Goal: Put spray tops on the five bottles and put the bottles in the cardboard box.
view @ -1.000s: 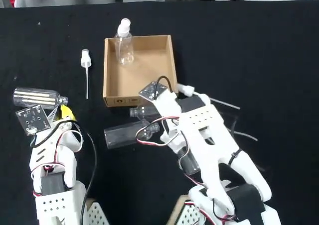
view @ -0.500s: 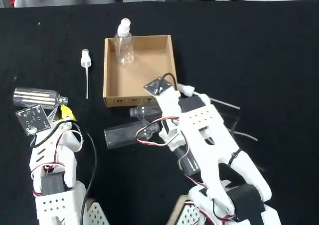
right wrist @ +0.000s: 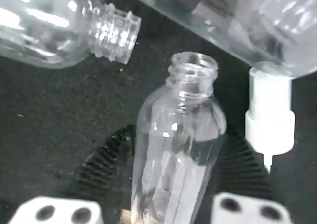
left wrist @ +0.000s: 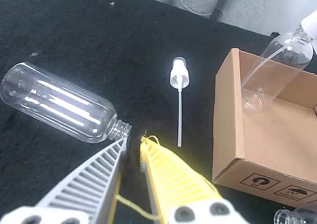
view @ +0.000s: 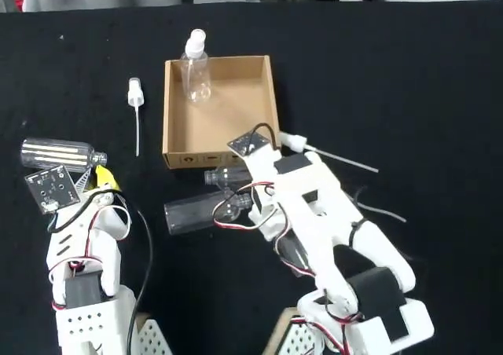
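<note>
The right gripper (right wrist: 176, 172) is closing around a clear bottle (right wrist: 178, 130), and we are seeing one black finger (right wrist: 106, 159) on each flank of it. It is not a firm clamp yet, and the fingertips are half hidden behind the clear plastic. That bottle's neck is open with no top on it, and a white spray top (right wrist: 270, 117) is lying just beside that neck. Another uncapped bottle neck (right wrist: 116, 35) is lying close by on the black table (right wrist: 44, 135).

From above, we are watching the right arm (view: 314, 206) stretching over two clear bottles. The short bottle (view: 224, 176) is lying right against the near wall of the cardboard box (view: 169, 135), and the long bottle (view: 192, 214) is just nearer than it.

Inside the box, the capped bottle (view: 195, 72) is leaning in the far left corner with its spray top already on. A second spray top (view: 295, 143) is lying just right of the box, its tube pointing right.

On the left, the left gripper (left wrist: 133, 140) is showing its grey and yellow fingers all but pressed together and gripping nothing. Its tips are hovering just beside the neck of the left bottle (left wrist: 59, 102), which is lying uncapped on its side. Between that bottle and the box, the loose spray top (left wrist: 178, 75) is lying on the table.
</note>
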You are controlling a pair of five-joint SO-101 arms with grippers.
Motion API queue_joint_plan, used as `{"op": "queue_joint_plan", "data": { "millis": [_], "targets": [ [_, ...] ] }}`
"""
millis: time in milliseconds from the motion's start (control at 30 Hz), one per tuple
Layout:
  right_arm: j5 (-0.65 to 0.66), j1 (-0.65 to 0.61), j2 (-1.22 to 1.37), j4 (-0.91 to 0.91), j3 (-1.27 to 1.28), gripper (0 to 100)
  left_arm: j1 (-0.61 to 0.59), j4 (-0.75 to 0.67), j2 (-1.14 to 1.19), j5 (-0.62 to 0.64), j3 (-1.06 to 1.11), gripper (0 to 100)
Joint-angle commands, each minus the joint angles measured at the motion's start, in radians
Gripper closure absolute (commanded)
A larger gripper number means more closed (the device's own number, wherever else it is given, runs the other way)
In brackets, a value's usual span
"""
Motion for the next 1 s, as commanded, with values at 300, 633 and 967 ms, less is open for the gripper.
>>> {"op": "queue_joint_plan", "data": {
  "millis": [300,633,967],
  "targets": [
    [0.002,-0.009,-0.208,0.123,-0.067,87.5,-0.01,-0.021,-0.008,-0.008,0.025,96],
    [0.003,-0.011,-0.377,0.256,-0.151,87.5,-0.01,-0.02,-0.008,-0.008,0.025,96],
    [0.003,0.061,-0.541,0.253,-0.143,87.5,-0.007,-0.021,-0.008,-0.008,0.025,96]
  ]
}}
